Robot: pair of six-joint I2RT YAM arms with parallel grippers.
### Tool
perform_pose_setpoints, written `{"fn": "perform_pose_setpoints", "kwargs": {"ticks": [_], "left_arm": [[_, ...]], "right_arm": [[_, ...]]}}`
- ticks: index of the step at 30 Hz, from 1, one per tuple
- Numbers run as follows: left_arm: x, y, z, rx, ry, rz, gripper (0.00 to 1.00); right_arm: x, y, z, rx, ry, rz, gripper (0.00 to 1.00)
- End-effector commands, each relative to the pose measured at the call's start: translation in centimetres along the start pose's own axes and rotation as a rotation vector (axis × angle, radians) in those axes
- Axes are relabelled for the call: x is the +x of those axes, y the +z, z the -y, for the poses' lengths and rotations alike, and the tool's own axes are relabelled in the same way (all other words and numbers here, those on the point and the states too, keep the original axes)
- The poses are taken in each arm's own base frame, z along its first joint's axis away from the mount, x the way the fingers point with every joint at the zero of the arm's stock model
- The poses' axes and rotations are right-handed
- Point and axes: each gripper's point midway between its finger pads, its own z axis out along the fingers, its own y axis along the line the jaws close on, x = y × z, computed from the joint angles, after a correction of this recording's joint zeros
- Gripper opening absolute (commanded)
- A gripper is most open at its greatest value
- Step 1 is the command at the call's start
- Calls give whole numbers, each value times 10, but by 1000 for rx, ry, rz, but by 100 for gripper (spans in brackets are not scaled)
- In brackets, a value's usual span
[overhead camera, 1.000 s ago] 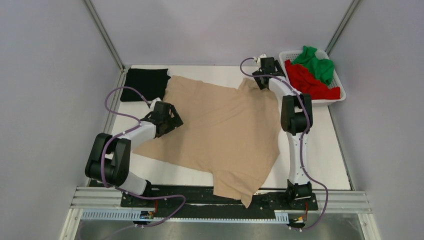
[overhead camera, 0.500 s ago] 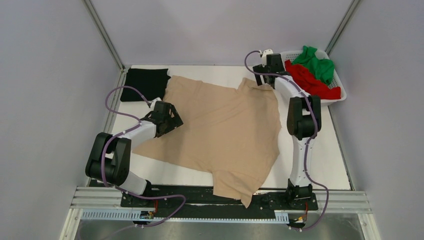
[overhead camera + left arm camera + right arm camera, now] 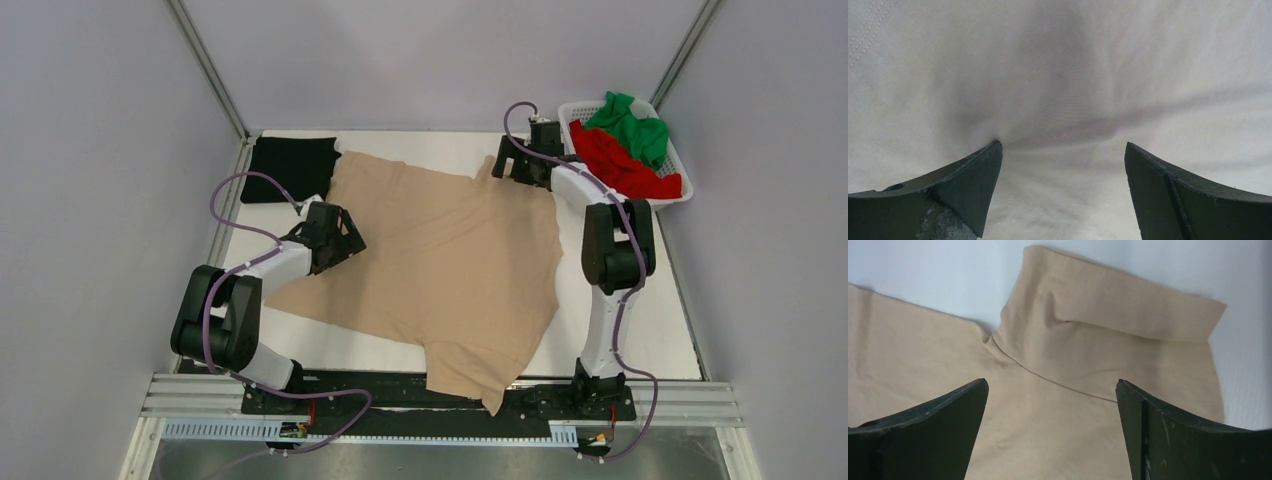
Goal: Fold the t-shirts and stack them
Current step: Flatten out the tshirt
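The beige t-shirt [image 3: 450, 255] lies spread flat over the middle of the white table [image 3: 640, 330], one corner hanging over the near edge. My left gripper [image 3: 345, 240] is open and pressed down on the shirt's left edge; its wrist view shows only pale cloth [image 3: 1063, 90] between the fingers. My right gripper [image 3: 510, 168] is open over the far right sleeve [image 3: 1108, 325], which lies folded back on itself. A folded black t-shirt [image 3: 290, 168] lies at the far left. The red t-shirt [image 3: 620, 165] and green t-shirt [image 3: 632, 125] sit crumpled in the basket.
The white slatted basket [image 3: 672, 200] stands at the table's far right corner, close behind my right arm. Metal frame posts rise at the far left and far right corners. A rail runs along the near edge.
My right gripper has swung from pointing down at the sleeve to lying higher and pointing left over it; the arm's elbow has shifted right. The left arm has not moved.
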Motion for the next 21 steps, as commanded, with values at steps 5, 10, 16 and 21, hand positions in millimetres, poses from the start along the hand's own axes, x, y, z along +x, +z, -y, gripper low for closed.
{"fn": "perform_pose_setpoints", "kwargs": {"ticks": [5,10,16,21], "left_arm": [[19,3,-12,-24,9,-67,100],[18,3,-12,-25,12,-65,100],[18,-1,-7,6,8,-69,100],[16,-9,1,49,6,-67,100]], "right_arm": [[-13,41,-1,4,25,60,100],[-43,82,11,34,32,128,100],[-78,118,7,5,41,223,100],[-112,86,-15,-47,-12,279,100]]}}
